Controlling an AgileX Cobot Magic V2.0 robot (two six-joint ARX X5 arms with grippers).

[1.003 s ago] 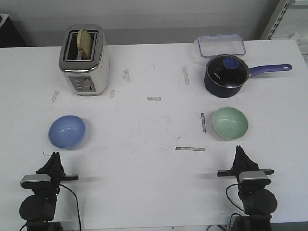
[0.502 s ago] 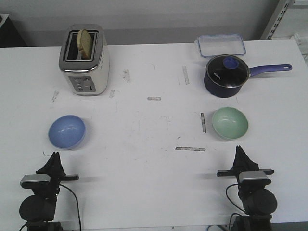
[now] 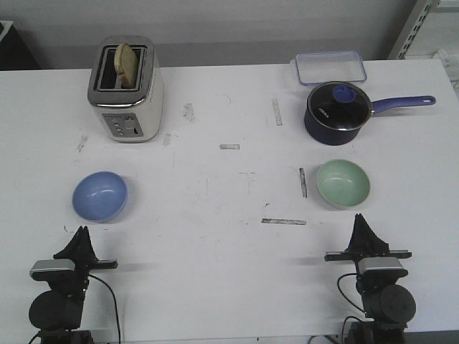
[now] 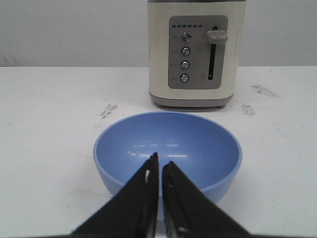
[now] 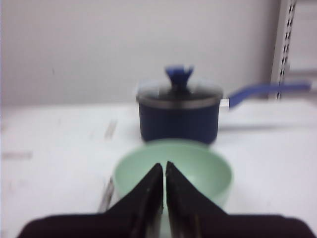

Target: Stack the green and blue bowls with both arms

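The light blue bowl point(image 3: 100, 196) sits upright on the white table at the left front. It also fills the middle of the left wrist view point(image 4: 167, 148). The pale green bowl point(image 3: 343, 183) sits upright at the right front and shows blurred in the right wrist view point(image 5: 173, 171). My left gripper point(image 3: 81, 231) rests shut and empty a little short of the blue bowl; its tips point(image 4: 159, 161) point at it. My right gripper point(image 3: 358, 218) is moving, shut and empty, just short of the green bowl; its tips point(image 5: 163, 165) point at it.
A cream toaster point(image 3: 126, 89) with a slice of bread stands at the back left. A dark navy saucepan point(image 3: 338, 111) with a lid and long handle stands behind the green bowl. A clear lidded box point(image 3: 328, 67) lies behind the pan. Grey tape marks dot the table.
The right gripper has risen very slightly; the right wrist view is blurred. The left arm and both bowls have not moved.
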